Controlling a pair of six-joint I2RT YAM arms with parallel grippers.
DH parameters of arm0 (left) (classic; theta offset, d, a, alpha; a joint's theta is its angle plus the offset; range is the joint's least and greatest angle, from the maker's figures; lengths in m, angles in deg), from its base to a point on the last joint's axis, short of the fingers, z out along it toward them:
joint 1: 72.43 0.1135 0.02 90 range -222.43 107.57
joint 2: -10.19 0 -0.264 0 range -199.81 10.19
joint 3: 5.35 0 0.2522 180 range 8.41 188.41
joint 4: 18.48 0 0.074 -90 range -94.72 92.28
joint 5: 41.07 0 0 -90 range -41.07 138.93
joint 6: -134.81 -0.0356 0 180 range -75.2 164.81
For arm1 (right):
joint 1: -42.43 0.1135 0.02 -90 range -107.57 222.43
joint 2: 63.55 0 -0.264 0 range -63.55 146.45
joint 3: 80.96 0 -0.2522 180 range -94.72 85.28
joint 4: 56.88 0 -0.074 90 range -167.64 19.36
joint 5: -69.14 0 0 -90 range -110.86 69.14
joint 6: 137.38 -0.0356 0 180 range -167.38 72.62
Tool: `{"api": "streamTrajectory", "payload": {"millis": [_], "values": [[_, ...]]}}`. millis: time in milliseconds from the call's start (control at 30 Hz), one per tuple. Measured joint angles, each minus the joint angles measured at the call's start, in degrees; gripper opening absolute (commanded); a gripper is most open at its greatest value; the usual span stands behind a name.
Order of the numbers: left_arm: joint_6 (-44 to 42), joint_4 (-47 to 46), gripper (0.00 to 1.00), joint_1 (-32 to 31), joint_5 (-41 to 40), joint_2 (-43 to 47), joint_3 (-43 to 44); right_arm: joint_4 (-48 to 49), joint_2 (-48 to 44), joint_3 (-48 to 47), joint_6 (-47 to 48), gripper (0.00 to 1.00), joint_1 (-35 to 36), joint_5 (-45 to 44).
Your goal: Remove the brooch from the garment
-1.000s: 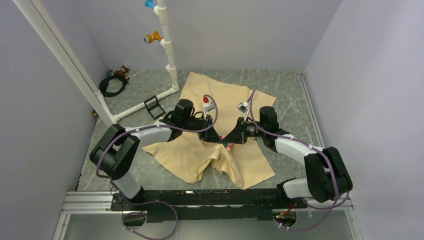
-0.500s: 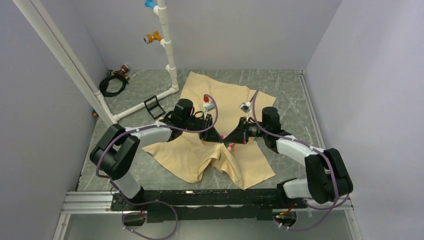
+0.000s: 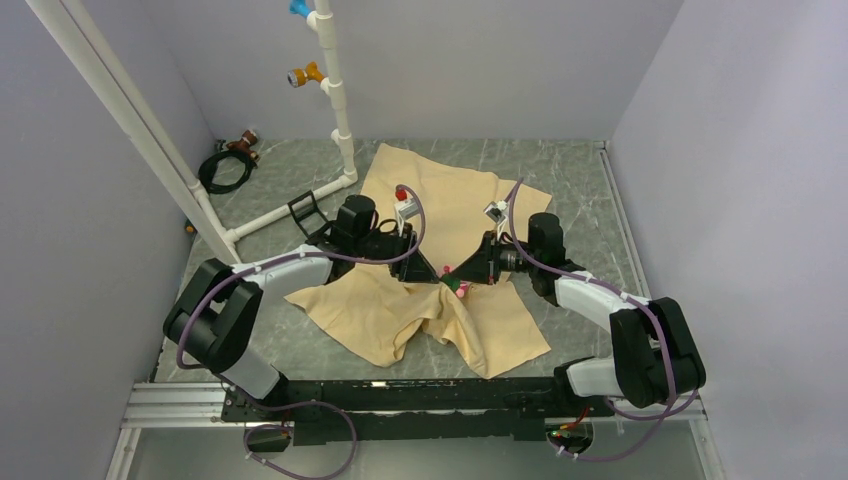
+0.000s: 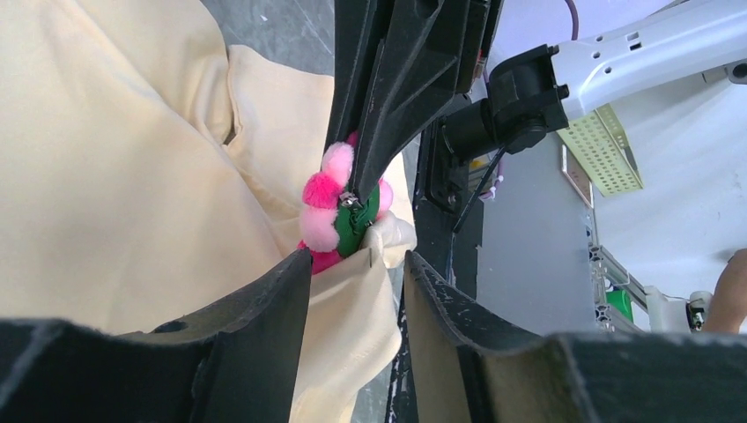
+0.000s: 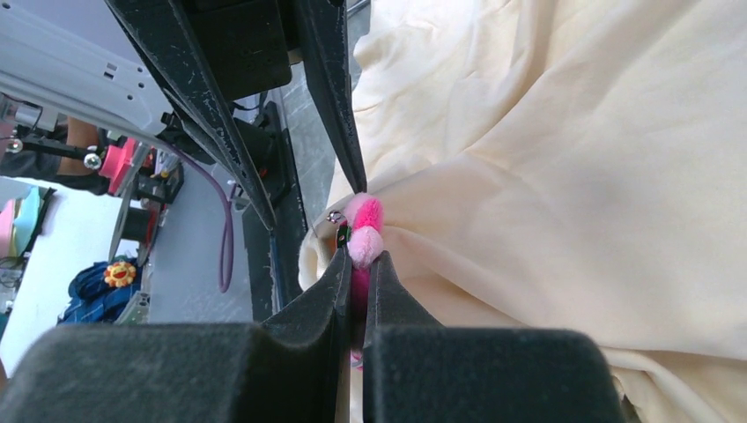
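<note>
Right gripper (image 5: 357,256) clamps the brooch (image 5: 363,231), long axis in line with its fingers; left gripper (image 4: 357,257) is part open at a garment (image 4: 132,176) fold just beside.

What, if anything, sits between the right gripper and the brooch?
Nothing visible does. The right gripper is closed on the brooch, at its pink petals. The left gripper is part open at a fold of the garment right beside it. Only the pin's hold in that cloth appears to remain.
</note>
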Motion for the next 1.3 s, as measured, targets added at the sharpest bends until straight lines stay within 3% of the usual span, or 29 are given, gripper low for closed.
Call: {"api": "streamTrajectory", "payload": {"millis": [500, 767, 933, 1167, 1300], "values": [[-1.95, 2.36, 0.47, 0.17, 0.39, 0.42, 0.0, 0.11, 0.0, 0.0, 0.37, 0.0, -0.11, -1.09], [-10.47, 6.75, 0.49, 0.2, 0.28, 0.81, 0.0, 0.11, 0.0, 0.0, 0.57, 0.0, -0.22, -1.16], [-13.88, 7.96, 0.36, -0.61, -0.26, 0.81, 0.0, -0.02, 0.0, 0.0, 1.16, 0.0, -0.24, -1.22], [-16.22, 8.41, 0.02, -1.6, -0.81, 0.79, 0.04, -2.34, 0.0, -0.02, 3.5, 0.0, -0.26, -1.62], [-17.11, 9.53, 0.0, -1.57, -1.07, 0.79, 0.37, -5.25, -0.09, -0.13, 6.78, 0.0, -0.26, -2.91]]}}
